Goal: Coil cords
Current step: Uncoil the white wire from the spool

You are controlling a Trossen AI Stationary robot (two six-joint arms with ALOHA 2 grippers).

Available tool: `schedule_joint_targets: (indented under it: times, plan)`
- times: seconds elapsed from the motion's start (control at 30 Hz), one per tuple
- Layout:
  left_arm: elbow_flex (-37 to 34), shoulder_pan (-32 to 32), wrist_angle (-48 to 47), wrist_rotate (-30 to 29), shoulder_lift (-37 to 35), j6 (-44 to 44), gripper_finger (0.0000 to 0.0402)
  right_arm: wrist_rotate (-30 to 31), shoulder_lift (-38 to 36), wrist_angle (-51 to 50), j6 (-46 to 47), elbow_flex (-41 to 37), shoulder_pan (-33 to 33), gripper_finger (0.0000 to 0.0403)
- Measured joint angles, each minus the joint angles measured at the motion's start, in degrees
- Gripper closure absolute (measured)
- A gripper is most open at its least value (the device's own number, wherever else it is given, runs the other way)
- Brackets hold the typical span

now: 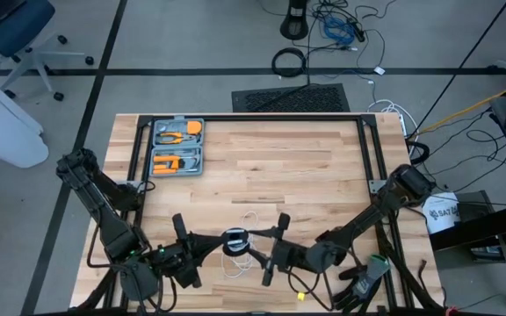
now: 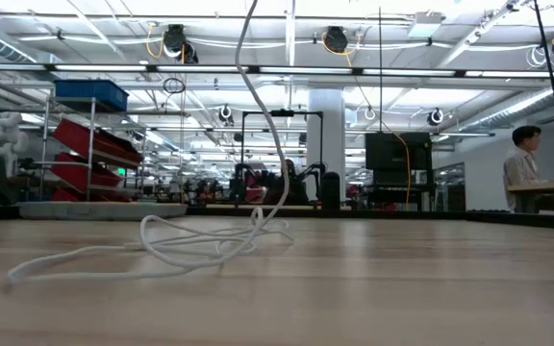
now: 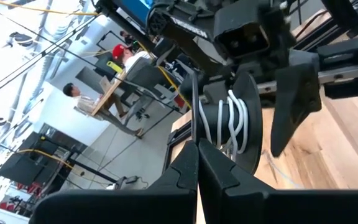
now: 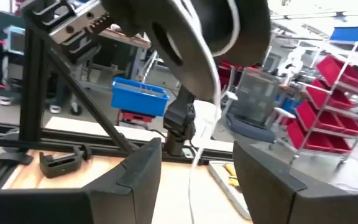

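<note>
The big wooden table (image 1: 306,175) fills the middle of the room. At its far left corner lies a grey tool case (image 1: 177,147), open, with orange tools inside.

Both dark arms reach in from the left and right sides and meet in the middle. The left gripper (image 1: 202,238) has its fingers pressed together on the rim of the little round reel (image 1: 235,237) and holds it up off the table. A few loops of white cord (image 3: 229,121) are wound around the reel's middle. The right gripper (image 1: 279,244) is just beside the reel on the other side, with its fingers (image 4: 135,168) partly open, holding nothing.

The rest of the thin cord hangs down from the reel. It lies in a loose, messy pile on the wood below.
</note>
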Motion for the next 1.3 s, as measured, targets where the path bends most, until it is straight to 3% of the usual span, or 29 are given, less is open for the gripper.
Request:
schedule_joint_targets:
  times: [0.2, 0.5, 0.67, 0.93, 1.3]
  plan:
    - [0.00, -0.02, -0.02, 0.12, 0.00, 0.00, 0.0400, -2.07, 0.04, -1.80, 3.68, 0.02, -1.47, 0.0255]
    - [0.00, -0.13, -0.08, 0.09, 0.00, 0.00, 0.0400, 0.56, -0.26, -2.13, 0.94, 0.02, 0.87, 0.0396]
    - [0.00, -0.13, -0.15, 0.07, 0.00, 0.00, 0.0400, 5.89, -2.13, -2.48, -0.25, 0.02, 3.36, 0.0396]
    - [0.00, -0.13, -2.53, 0.07, 0.00, -0.26, 0.0400, 6.51, -4.90, 1.90, -3.41, 0.02, 6.67, 0.0401]
    - [0.00, 2.67, -2.51, -2.78, 0.26, -4.42, 0.0400, -11.20, -4.90, 5.23, 2.48, 0.04, 4.61, 0.0402]
